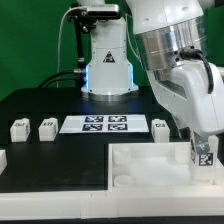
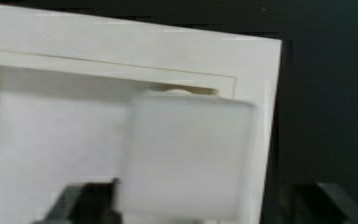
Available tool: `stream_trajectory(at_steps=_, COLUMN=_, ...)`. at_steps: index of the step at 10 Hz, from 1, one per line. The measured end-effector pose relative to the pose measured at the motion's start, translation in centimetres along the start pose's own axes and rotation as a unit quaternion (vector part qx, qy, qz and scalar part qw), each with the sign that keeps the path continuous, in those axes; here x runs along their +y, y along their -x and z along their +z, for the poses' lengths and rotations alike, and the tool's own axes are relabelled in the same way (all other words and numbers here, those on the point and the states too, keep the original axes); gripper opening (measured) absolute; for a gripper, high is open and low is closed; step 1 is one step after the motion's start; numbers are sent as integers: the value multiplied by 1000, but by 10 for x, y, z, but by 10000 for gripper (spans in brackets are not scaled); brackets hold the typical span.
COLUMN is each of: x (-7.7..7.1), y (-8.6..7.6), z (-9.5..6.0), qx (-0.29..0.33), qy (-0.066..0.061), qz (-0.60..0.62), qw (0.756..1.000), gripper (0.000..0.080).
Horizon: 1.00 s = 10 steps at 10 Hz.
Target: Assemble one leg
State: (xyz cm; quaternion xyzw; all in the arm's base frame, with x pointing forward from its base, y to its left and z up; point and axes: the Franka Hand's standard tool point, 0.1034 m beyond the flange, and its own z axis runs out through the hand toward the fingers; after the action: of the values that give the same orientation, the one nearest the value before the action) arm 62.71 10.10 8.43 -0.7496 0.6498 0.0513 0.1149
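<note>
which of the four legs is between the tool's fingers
The leg at the exterior view's far right, standing between the tool's open fingers in a corner of the tray. The other three legs stand loose on the table beside the marker board.

Ext view bright, even, fairly sharp; wrist view: leg [image 2: 190, 150] blurred, whites glary.

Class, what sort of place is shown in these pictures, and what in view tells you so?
Most likely a robotics lab bench: a robot arm's gripper poised over a tagged leg, a marker board lying on the black table, and a plain green backdrop behind.
</note>
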Motion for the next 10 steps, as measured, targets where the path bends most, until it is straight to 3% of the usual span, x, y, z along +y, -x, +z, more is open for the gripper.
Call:
stream_trajectory(at_steps=1, x=1, y=6, z=3, qx=-1, qy=5, qz=-91, qw=996, gripper=621)
stream_trajectory(at_steps=3, x=0, y=14, z=4, qx=-3, qy=8, qz=-240, qw=971, gripper=641)
stream_trajectory(at_steps=6, x=0, y=13, z=5, qx=-4, qy=8, qz=-374, qw=928, gripper=649)
stream_trajectory(at_steps=8, x=3, y=12, z=9, qx=8, qy=34, qz=-550, qw=835, gripper=649)
stream_trajectory(at_steps=9, x=2, y=11, z=9, qx=8, qy=32, qz=-553, qw=832, gripper=649)
stream_trajectory(at_steps=10, x=3, y=12, z=9, qx=8, qy=31, qz=-531, qw=847, gripper=526)
